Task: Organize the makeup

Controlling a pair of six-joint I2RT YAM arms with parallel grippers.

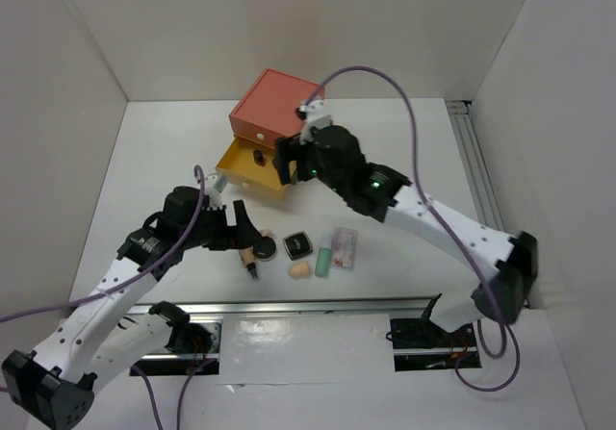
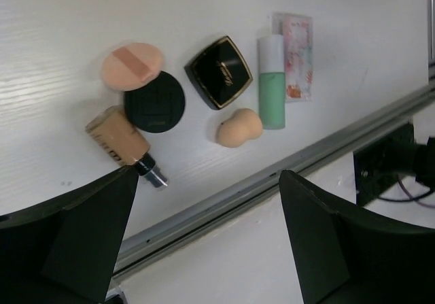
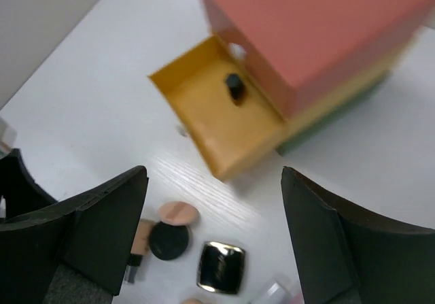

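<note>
The small dark item [image 3: 234,86] in the yellow drawer [image 3: 204,124] is too blurred to identify. In the right wrist view, the bottom edge cuts off the mint-green tube [image 3: 272,294] and the sponge [image 3: 192,301]. A finger [image 3: 95,222] of the right gripper [image 3: 214,175] hides part of the tan foundation bottle.

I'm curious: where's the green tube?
Left wrist view, right of centre: the green tube lies between the square black compact and the pink sachet.

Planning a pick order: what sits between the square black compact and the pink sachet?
The mint-green tube lies there, shown clearest in the left wrist view.
</note>
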